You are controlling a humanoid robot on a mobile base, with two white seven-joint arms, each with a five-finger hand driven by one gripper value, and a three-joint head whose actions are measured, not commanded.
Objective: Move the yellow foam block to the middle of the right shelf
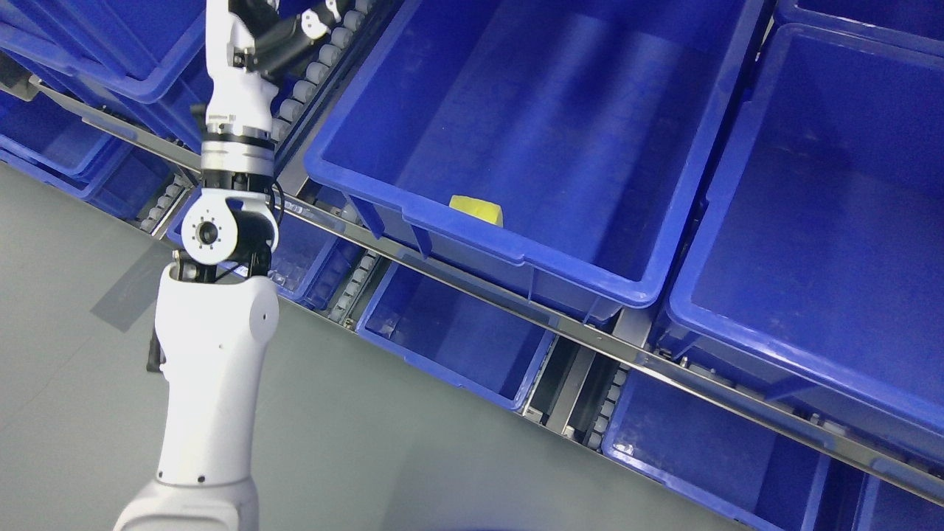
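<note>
You are seeing the left arm (214,354) reaching up past the top edge; its hand is cut off, so its fingers cannot be judged. The yellow foam block (477,209) is lying inside the big blue bin (472,228), touching its near wall, with bare floor around it.

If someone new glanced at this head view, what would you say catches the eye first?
Probably the white left arm, which rises from the lower left up to the top edge, where its hand is partly cut off above the shelf rollers. Next comes the small yellow foam block, the only bright spot, lying inside the large blue bin near its front wall. All around are more blue bins on a metal shelf rail.
</note>
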